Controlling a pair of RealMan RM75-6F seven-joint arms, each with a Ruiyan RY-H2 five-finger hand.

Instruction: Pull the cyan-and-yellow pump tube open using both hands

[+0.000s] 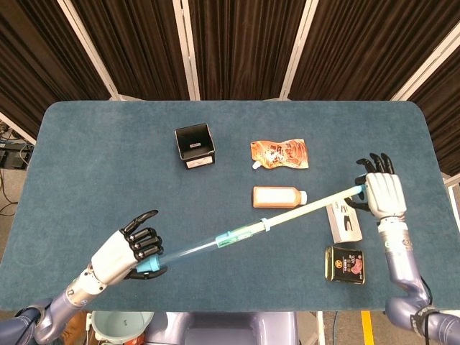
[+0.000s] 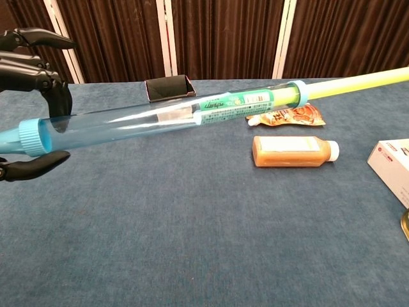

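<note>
Nearest, the left hand [image 1: 133, 249] grips the cyan end of the pump tube [image 1: 244, 231], held above the table [image 1: 93, 165] and slanting up to the right hand [image 1: 379, 192], whose fingers close round the yellow rod's tip. The tube's green label is too small to read. Beyond lie a dark tin [image 1: 344, 264], a white box [image 1: 342, 223] partly hidden, a bottle [image 1: 279, 196], a pouch [image 1: 279, 154] and a black box [image 1: 195, 146], their print illegible.

Dark pleated curtains [image 1: 237, 43] hang behind the blue table [image 1: 108, 165].

A glossy, clear cyan plastic pump tube [image 2: 147, 118] with its matt yellow rod [image 2: 358, 82] hangs above the matt, felt-like blue cloth table [image 1: 100, 165].
</note>
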